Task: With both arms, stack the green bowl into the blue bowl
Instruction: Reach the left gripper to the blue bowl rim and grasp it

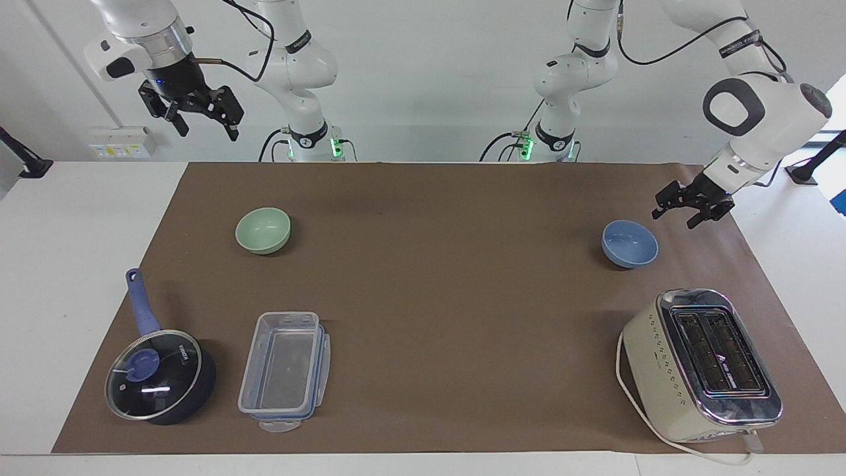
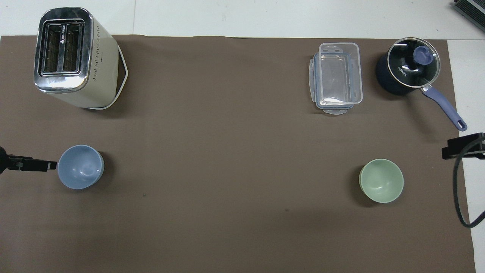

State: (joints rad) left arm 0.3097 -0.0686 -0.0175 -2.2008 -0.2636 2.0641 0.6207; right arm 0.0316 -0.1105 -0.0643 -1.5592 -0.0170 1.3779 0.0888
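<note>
i see a white worktop [image 1: 79, 264] under a brown mat [image 1: 436, 297]. on the mat, overhead view: toaster [image 2: 74, 57] at ten o'clock, clear container [image 2: 336, 77] and saucepan [image 2: 409, 70] at two, blue bowl [image 2: 80, 167] at nine, green bowl [image 2: 381, 181] at four.

Brown mat [image 2: 227, 151] covers the table. Blue bowl [image 2: 80, 167] sits upright toward the left arm's end; green bowl [image 2: 381, 181] sits upright toward the right arm's end, well apart from it. Left gripper [image 2: 36, 165] shows as a black tip just beside the blue bowl's rim. Right gripper [image 2: 464, 146] shows as a black tip at the mat's edge. Toaster [image 2: 72, 57] stands farther from the robots than the blue bowl. Clear container [image 2: 336, 77] and lidded saucepan [image 2: 409, 70] lie side by side, farther out than the green bowl.
</note>
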